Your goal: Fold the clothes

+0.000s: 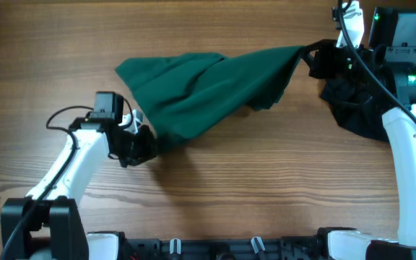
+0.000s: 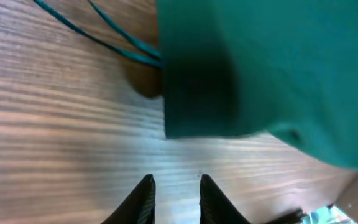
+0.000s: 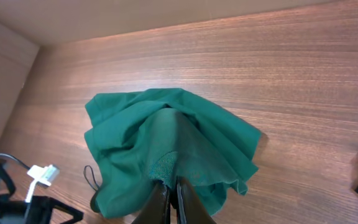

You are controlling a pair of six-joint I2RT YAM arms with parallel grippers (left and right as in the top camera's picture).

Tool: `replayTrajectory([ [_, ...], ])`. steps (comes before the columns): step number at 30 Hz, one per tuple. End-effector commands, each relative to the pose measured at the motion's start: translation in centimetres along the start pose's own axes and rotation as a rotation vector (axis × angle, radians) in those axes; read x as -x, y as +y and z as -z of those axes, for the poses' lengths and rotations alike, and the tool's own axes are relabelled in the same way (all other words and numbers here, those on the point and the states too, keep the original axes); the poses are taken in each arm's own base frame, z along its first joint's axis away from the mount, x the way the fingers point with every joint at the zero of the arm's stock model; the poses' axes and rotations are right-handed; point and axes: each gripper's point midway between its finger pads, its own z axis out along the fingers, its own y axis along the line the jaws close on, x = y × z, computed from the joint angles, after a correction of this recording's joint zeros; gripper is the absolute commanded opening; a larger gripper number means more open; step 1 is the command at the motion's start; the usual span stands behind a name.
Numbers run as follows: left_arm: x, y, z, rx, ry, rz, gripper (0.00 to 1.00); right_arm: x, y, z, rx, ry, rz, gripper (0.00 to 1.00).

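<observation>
Folding has barely begun, we judge: our right gripper [image 3: 171, 191] pinches a corner of the green garment [image 1: 208, 90], stretched unfolded across the table [image 1: 266, 188], our left gripper [image 2: 174, 186] stands parted and empty at its edge, and the black garment [image 1: 352, 108] lies bunched

The dark green garment [image 1: 208, 87] is seen as soft, matt cloth, creased throughout. The table [image 1: 266, 180] is shown as smooth wood grain with a faint sheen. White arm shells [image 1: 412, 173] are made out as glossy plastic, the black garment [image 1: 352, 115] as dull fabric.
</observation>
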Motion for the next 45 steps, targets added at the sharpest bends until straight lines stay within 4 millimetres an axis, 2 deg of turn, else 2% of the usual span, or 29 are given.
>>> replayTrajectory([
  [1,0.9,-0.5,-0.7,-0.05,-0.044,0.021,0.27,1.1,0.0,0.7,-0.013,-0.036,0.032,0.04],
  [8,2.6,-0.9,-1.7,-0.112,-0.137,-0.009,0.31,1.0,0.0,0.7,-0.014,-0.033,0.03,0.04],
  [10,2.6,-0.9,-1.8,-0.116,-0.143,-0.012,0.34,1.0,0.0,0.7,-0.014,-0.031,0.028,0.04],
  [13,2.5,-0.8,-1.8,-0.111,-0.138,-0.022,0.45,1.0,0.0,0.7,-0.014,-0.032,0.028,0.04],
  [16,2.4,-0.7,-1.9,-0.107,-0.133,-0.021,0.48,1.1,0.0,0.7,-0.014,-0.034,0.03,0.04],
  [22,2.6,-0.6,-2.1,-0.104,-0.137,-0.041,0.5,1.0,0.0,0.7,-0.014,-0.034,0.03,0.04],
  [37,4.6,-0.6,-3.8,-0.123,-0.17,-0.062,0.49,1.2,-0.1,0.7,-0.021,-0.039,0.01,0.04],
  [45,5.0,-2.3,-3.9,-0.217,-0.162,-0.072,0.49,1.2,-0.5,0.7,-0.042,-0.042,-0.005,0.04],
])
